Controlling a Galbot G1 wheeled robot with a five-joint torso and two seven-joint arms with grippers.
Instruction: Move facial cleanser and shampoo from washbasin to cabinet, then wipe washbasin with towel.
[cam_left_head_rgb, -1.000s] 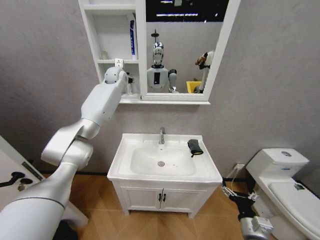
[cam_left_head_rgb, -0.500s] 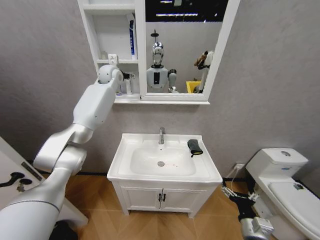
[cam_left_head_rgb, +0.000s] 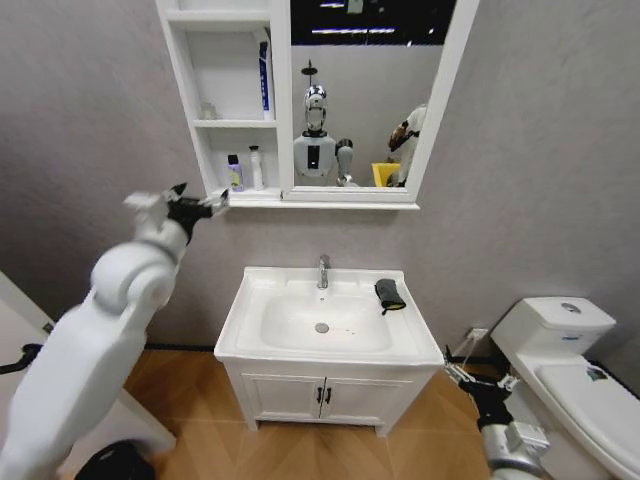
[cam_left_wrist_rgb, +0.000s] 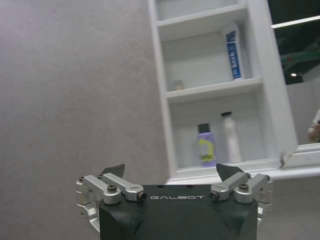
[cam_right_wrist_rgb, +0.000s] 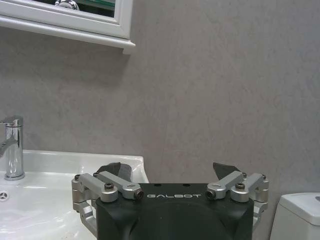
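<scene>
— Where's everything sitting for you?
— Two bottles (cam_left_head_rgb: 244, 170) in the cabinet's (cam_left_head_rgb: 230, 100) lowest compartment, side by side. Below it, the washbasin (cam_left_head_rgb: 330, 318); the towel (cam_left_head_rgb: 391, 294) lies on its rim, right of the tap (cam_left_head_rgb: 323, 271).

The right gripper (cam_right_wrist_rgb: 169, 172) has its fingers spread wide, with nothing between them. Beyond it lies the white washbasin (cam_right_wrist_rgb: 65, 162) with its chrome tap (cam_right_wrist_rgb: 12, 147), and the towel (cam_right_wrist_rgb: 116, 170) (a dark scrap) on the rim. The cabinet (cam_right_wrist_rgb: 75, 27) frame hangs above, and the toilet (cam_right_wrist_rgb: 297, 215) corner shows.
</scene>
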